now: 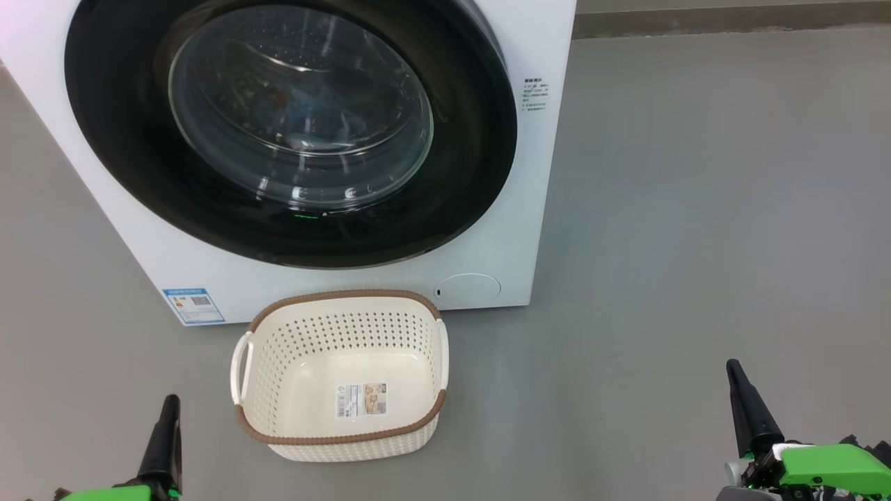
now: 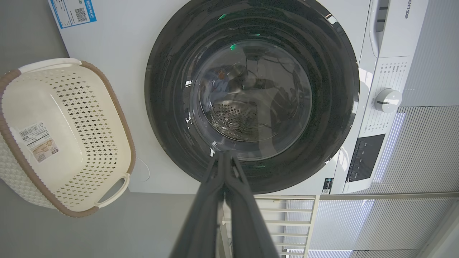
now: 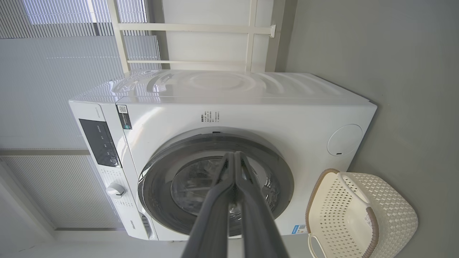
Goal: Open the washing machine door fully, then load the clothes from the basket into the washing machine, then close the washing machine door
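Observation:
The white washing machine (image 1: 532, 174) stands on the floor with its round black-framed door (image 1: 292, 118) closed flat against the front. Through the glass bowl I faintly make out light-blue clothes (image 1: 278, 104) with orange marks in the drum. The cream basket (image 1: 341, 296) sits right in front of the machine, with just a sticker on its bottom. My left gripper (image 1: 170, 402) is shut at the lower left, near the basket's left side. My right gripper (image 1: 731, 365) is shut at the lower right, well away from the basket. In the left wrist view the door (image 2: 251, 96) faces my shut fingers.
Open grey floor (image 1: 696, 209) stretches to the right of the machine. The control panel with a white knob (image 2: 387, 100) runs along the machine's top. A white railing (image 3: 200, 27) and ribbed blinds stand behind it.

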